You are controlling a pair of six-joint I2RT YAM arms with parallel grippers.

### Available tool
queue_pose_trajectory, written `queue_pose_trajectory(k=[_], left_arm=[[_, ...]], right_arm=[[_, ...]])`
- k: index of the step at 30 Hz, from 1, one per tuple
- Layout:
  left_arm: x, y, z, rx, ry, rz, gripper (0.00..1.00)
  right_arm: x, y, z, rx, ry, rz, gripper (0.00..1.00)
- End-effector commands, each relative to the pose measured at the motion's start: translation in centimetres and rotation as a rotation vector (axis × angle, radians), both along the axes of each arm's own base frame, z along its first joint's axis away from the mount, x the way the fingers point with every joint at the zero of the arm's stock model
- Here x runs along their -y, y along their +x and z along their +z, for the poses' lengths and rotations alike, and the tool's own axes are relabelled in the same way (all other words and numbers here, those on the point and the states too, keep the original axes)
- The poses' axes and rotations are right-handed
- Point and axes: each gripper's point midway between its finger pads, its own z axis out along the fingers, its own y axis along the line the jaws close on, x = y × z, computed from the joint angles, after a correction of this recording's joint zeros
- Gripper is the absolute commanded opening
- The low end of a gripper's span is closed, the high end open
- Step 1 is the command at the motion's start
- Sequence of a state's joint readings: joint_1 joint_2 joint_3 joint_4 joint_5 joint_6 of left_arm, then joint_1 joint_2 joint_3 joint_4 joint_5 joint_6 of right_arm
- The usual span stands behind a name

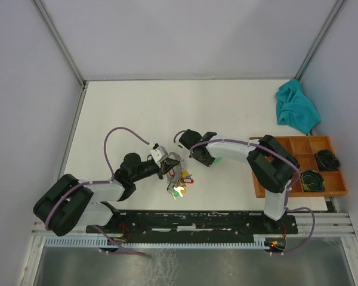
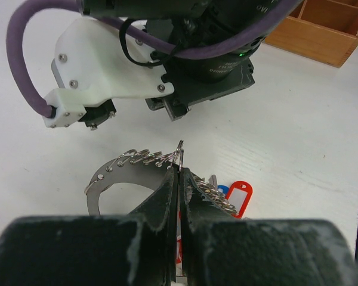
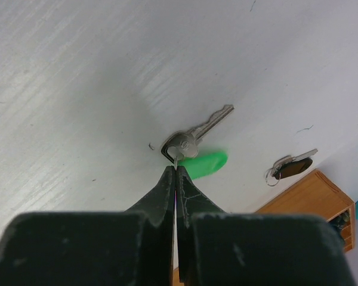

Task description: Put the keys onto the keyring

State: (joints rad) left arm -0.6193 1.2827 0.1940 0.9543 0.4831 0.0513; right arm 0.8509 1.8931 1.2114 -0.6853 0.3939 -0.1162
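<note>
The keyring (image 2: 116, 176), a silvery crescent plate strung with small rings and keys with red (image 2: 238, 196) and blue tags, hangs from my left gripper (image 2: 179, 170). That gripper is shut on one of its rings. From above, the keyring (image 1: 173, 161) sits at the left gripper (image 1: 169, 167), with the tag bunch (image 1: 180, 186) trailing on the table. My right gripper (image 3: 175, 168) is shut on the small ring of the green-tagged key (image 3: 206, 162), low over the table. A dark-tagged key (image 3: 292, 167) lies loose beyond it. The right gripper (image 1: 209, 157) stands just right of the keyring.
A wooden compartment tray (image 1: 259, 179) with black coiled cables (image 1: 312, 179) stands at the right by the right arm's base. A teal cloth (image 1: 296, 107) lies behind it. The tray's corner (image 2: 322, 36) shows past the right wrist.
</note>
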Motion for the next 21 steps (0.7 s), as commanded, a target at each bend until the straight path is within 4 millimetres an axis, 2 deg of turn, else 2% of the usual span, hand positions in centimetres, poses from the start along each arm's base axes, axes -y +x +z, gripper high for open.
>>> queue_pose_trajectory(k=[1, 5, 13, 18, 21], left_arm=[[0.8, 0.5, 2.3, 0.074, -0.038, -0.025, 0.03], [0.8, 0.5, 2.3, 0.074, -0.038, -0.025, 0.03], [0.8, 0.5, 2.4, 0.072, -0.046, -0.023, 0.03], [0.9, 0.5, 2.5, 0.071, -0.049, -0.023, 0.03], [0.8, 0.5, 2.4, 0.069, -0.051, -0.020, 0.03]], right_arm=[[-1.8, 0.6, 3.8, 0.065, 0.123, -0.001, 0.01], [-2.7, 0.4, 4.5, 0.085, 0.220, -0.022, 0.01], [-3.7, -0.3, 4.0, 0.149, 0.423, -0.077, 0.01], [-5.1, -0.6, 5.1, 0.215, 0.614, -0.063, 0.01], [-5.3, -0.7, 5.0, 0.231, 0.656, -0.082, 0.01]])
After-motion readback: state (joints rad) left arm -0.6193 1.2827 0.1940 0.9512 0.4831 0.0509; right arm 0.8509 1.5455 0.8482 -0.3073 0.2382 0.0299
